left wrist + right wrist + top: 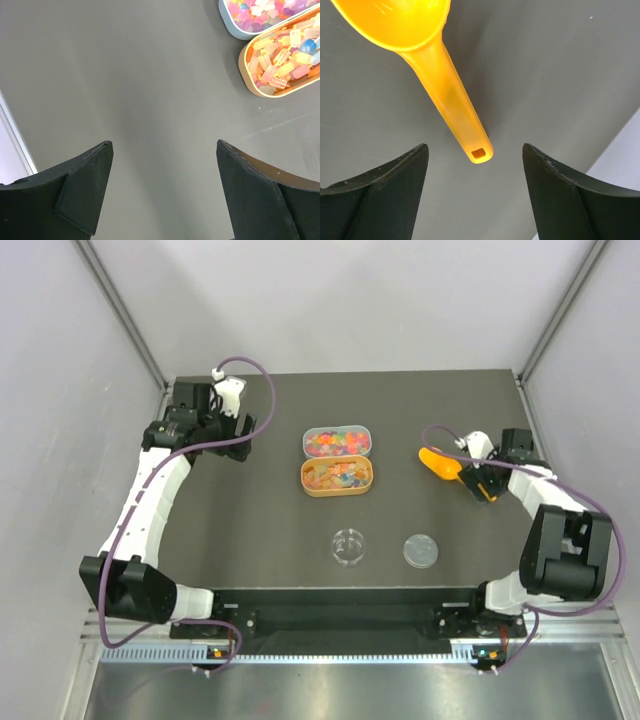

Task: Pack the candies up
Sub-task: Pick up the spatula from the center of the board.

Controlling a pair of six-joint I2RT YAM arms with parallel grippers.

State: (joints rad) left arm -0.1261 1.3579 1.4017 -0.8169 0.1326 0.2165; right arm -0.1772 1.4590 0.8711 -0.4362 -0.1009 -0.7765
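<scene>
Surface, top view: dark grey matte table (260, 520) boxed in by pale walls, with both arms reaching over it.
Candies: tiny multicoloured candies (338, 441) fill a pale-rimmed oval plastic tray (305, 443) at the table's middle; more fill the orange oval plastic tray (304, 478) touching its near side.
Nearer the bases: small clear round dish (349, 545) and round clear lid (421, 551), side by side but apart.
Right side: orange plastic scoop (438, 462) lies flat, with the right gripper (472, 480) at its handle end.
Left side: left gripper (243, 438) is well apart from both trays.
Left wrist view: fingers (80, 185) are spread wide with bare table between them; both trays sit at the upper right corner.
Right wrist view: fingers (385, 190) are spread wide; the scoop's handle end points into the gap and touches neither finger.
</scene>
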